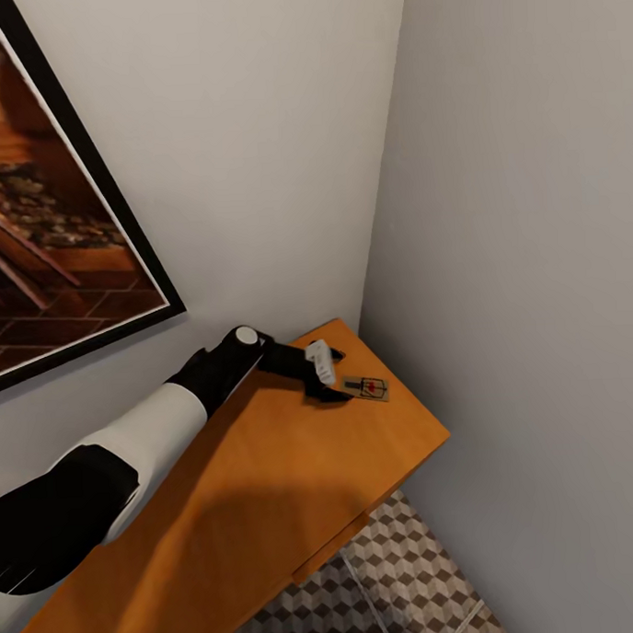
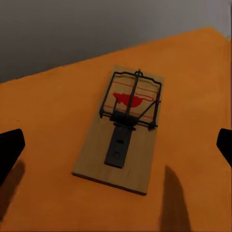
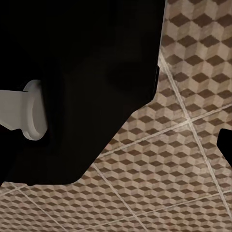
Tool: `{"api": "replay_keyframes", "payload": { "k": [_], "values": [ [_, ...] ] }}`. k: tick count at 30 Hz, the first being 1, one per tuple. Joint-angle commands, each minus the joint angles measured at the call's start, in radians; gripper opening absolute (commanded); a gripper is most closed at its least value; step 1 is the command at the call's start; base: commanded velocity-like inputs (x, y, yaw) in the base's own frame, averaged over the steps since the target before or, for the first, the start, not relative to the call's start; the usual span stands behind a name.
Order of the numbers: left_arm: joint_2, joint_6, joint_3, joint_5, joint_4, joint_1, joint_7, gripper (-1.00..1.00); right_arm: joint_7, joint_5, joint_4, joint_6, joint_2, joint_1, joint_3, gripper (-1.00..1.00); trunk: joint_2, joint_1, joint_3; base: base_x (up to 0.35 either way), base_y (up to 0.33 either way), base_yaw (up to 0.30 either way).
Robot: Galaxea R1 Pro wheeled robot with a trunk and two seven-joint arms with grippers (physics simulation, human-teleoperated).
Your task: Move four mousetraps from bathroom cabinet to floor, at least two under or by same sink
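One mousetrap [image 1: 367,389] was seen lying flat on the orange top of the cabinet [image 1: 269,503], near its far end by the corner where the two grey walls met. In the left wrist view the mousetrap [image 2: 121,131] was shown as a brown board with a dark wire bar and a red mark, and its long axis was judged to run roughly along the gripper's line of sight, slightly skewed, with the wire end farther off. The left gripper [image 1: 329,375] was held just beside the trap on the near side, low over the wood. Its fingertips [image 2: 9,147] were seen far apart at the two edges of the wrist picture, so it was read as spread wide, with the trap lying between and ahead of them, not yet touched. The left arm was clearly the nearer one. A short advance with the fingers across the board's narrow width was judged to be what the grasp called for.

In the right wrist view the bathroom floor [image 3: 183,159] was seen with its cube pattern behind a dark robot body part; whether the right gripper was spread could not be told. A framed picture [image 1: 54,208] hung on the wall at left.
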Motion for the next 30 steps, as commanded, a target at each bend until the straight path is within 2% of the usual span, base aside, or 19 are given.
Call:
{"api": "replay_keyframes", "payload": {
  "k": [1,10,22,30],
  "values": [
    [-0.002,0.000,0.000,-0.005,-0.013,-0.001,-0.006,1.00,0.004,0.007,0.001,-0.003,0.000,0.000,-0.009,1.00,-0.002,0.001,-0.001,0.000,0.000,0.000],
    [-0.005,0.001,-0.001,-0.023,-0.059,-0.001,-0.043,1.00,0.004,0.007,0.001,-0.003,0.001,0.000,-0.009,1.00,-0.002,0.001,-0.001,0.000,0.000,0.000],
    [-0.004,0.001,-0.003,-0.086,-0.066,-0.001,-0.085,1.00,0.004,0.007,0.001,-0.003,0.001,-0.001,-0.009,1.00,-0.002,0.001,-0.001,0.000,0.000,0.000],
    [-0.005,0.001,-0.001,-0.136,-0.073,-0.001,-0.174,1.00,0.004,0.007,0.000,-0.003,0.001,-0.001,-0.008,1.00,-0.002,0.001,-0.001,0.000,0.000,0.000]
  ]
}}
